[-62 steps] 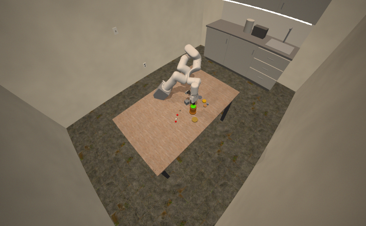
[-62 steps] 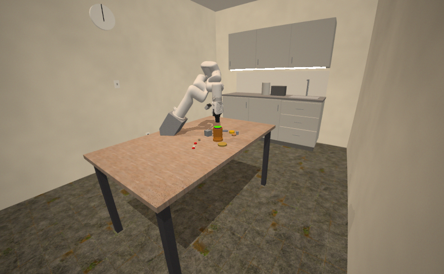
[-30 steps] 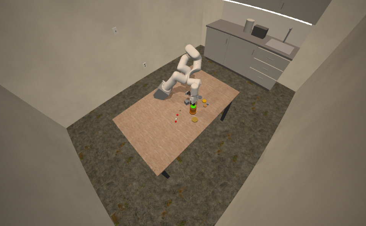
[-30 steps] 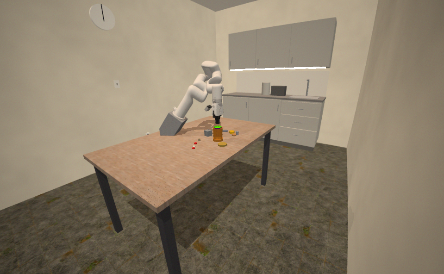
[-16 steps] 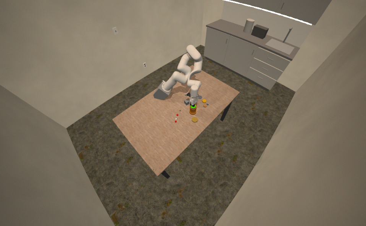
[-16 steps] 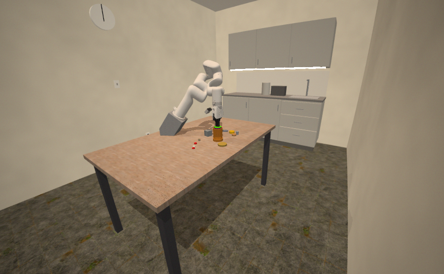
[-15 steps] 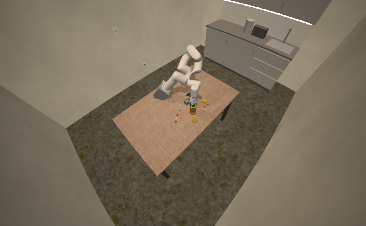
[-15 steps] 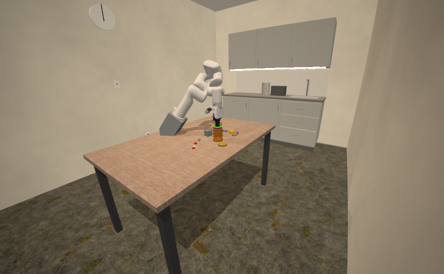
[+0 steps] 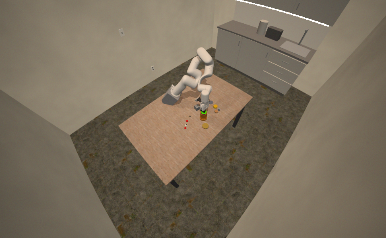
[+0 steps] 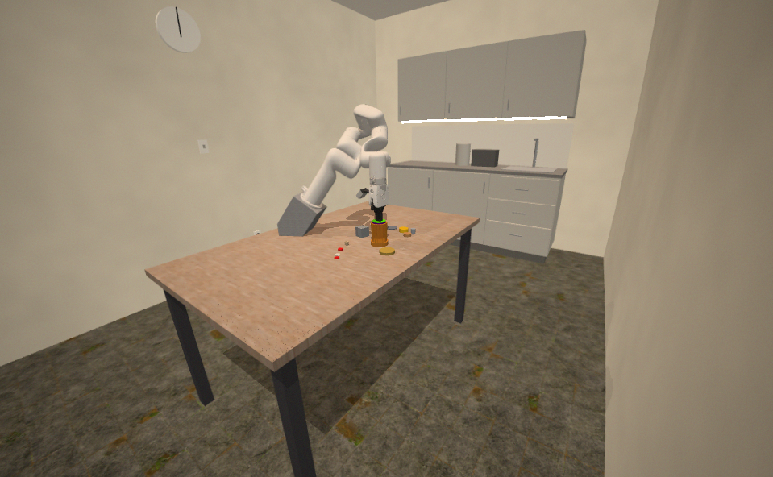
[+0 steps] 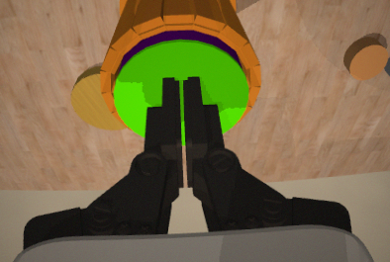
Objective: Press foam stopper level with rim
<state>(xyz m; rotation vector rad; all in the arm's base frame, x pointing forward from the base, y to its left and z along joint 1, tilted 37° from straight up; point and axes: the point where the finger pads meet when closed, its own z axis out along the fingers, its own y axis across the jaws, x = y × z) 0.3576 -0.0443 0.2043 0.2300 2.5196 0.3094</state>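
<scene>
An orange wooden jar [image 11: 178,27] stands upright on the table, seen also in the top and exterior views [image 9: 203,115] [image 10: 379,234]. A bright green foam stopper [image 11: 181,91] fills its mouth; a dark purple band shows along the far inner rim. My gripper [image 11: 181,101] is shut and empty, pointing straight down with its black fingertips on the middle of the stopper. In the top and exterior views the gripper [image 9: 203,109] [image 10: 379,214] stands directly over the jar. How far the stopper sits against the rim I cannot tell.
A flat tan disc [image 9: 205,126] [image 11: 91,106] lies on the table beside the jar. A small orange cylinder [image 11: 366,58], a yellow one [image 9: 215,106] and a grey block [image 9: 197,107] lie behind it. Small red pieces [image 9: 186,124] lie to the left.
</scene>
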